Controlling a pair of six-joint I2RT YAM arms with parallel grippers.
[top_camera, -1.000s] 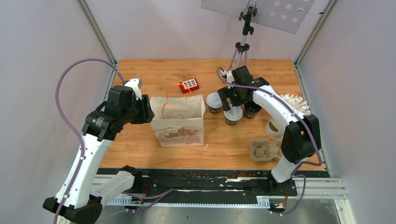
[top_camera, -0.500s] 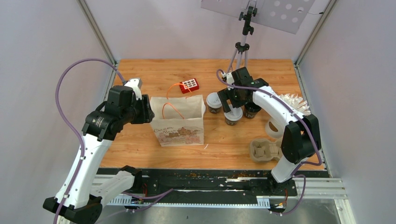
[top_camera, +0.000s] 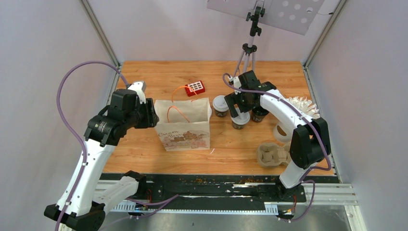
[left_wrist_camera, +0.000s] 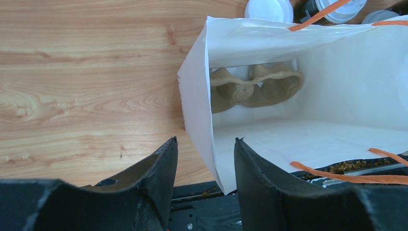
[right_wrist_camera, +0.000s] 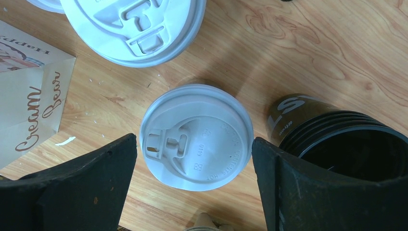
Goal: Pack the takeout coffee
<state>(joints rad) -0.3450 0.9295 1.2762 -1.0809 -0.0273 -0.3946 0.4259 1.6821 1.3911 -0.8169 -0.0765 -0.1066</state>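
Two lidded takeout coffee cups stand right of the white paper bag (top_camera: 185, 130): one (top_camera: 220, 103) close to the bag, one (top_camera: 240, 120) under my right gripper (top_camera: 239, 111). In the right wrist view the right gripper (right_wrist_camera: 194, 139) is open, its fingers on either side of that cup's white lid (right_wrist_camera: 196, 136) with small gaps. The other cup's lid (right_wrist_camera: 130, 24) shows at the top. My left gripper (left_wrist_camera: 205, 140) is open and straddles the bag's left wall (left_wrist_camera: 197, 96), one finger outside and one over the inside. A cardboard tray (left_wrist_camera: 255, 89) lies inside the bag.
A stack of black cups without lids (right_wrist_camera: 337, 144) stands just right of the right finger. A second cardboard tray (top_camera: 272, 154), a white cup (top_camera: 281, 132) and wrapped straws (top_camera: 303, 106) sit at the right. A red box (top_camera: 195, 87) and a tripod (top_camera: 250, 48) are behind.
The right gripper has shifted slightly over the middle lidded cup and its jaws have widened a little. The left arm and the bag have not moved.
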